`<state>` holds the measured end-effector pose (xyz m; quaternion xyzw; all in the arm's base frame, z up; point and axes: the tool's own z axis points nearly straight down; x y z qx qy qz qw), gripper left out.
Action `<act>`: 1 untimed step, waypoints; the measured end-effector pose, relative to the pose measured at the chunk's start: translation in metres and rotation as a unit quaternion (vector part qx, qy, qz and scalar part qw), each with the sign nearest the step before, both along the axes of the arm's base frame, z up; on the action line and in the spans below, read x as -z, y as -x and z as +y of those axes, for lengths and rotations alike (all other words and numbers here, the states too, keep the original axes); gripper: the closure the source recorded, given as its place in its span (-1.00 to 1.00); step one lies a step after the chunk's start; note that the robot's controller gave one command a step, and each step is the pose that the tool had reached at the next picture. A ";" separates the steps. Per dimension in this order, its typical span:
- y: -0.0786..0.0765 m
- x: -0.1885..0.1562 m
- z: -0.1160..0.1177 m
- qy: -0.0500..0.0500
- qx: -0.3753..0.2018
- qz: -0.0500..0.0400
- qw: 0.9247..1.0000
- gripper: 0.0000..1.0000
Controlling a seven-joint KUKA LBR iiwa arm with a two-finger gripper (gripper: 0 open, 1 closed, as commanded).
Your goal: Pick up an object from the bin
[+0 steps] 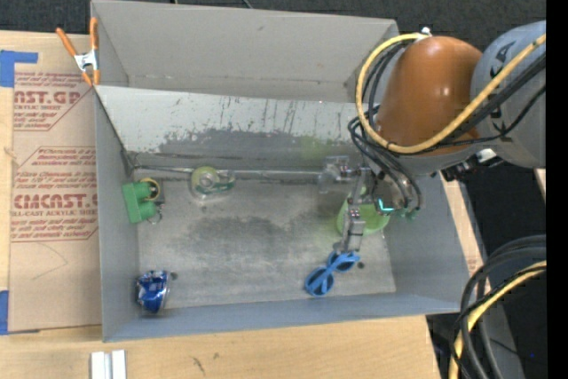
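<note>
The gripper (355, 228) hangs low over the right part of the bin (240, 44), reaching in from the right beneath the arm's orange cover (430, 89) and its looped cables (377, 71). Its tip sits against the left edge of a pale green round thing (374, 220) lying on the bin floor near the right wall. The 2 overlap in this view, and whether they touch cannot be told. How far the claw is open, and whether it has hold of anything, cannot be told either, since the wrist and its wiring crowd that spot.

Just below the tip, toward the near wall, lies a blue looped thing (328, 273) shaped rather like a small pair of scissors or spectacles, close to the gripper.

The other 3 things lie well apart on the left of the floor. A green block (138, 201) rests against the left wall, and a clear round thing (209, 182) sits beside it along the foot of the far wall. A blue crumpled thing (151, 290) lies in the near left corner.
</note>
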<state>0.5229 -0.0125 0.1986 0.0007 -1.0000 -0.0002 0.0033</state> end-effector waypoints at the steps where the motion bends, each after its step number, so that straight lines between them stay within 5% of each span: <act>1: 0.006 0.108 -0.049 0.000 -0.050 0.000 0.999 -1.00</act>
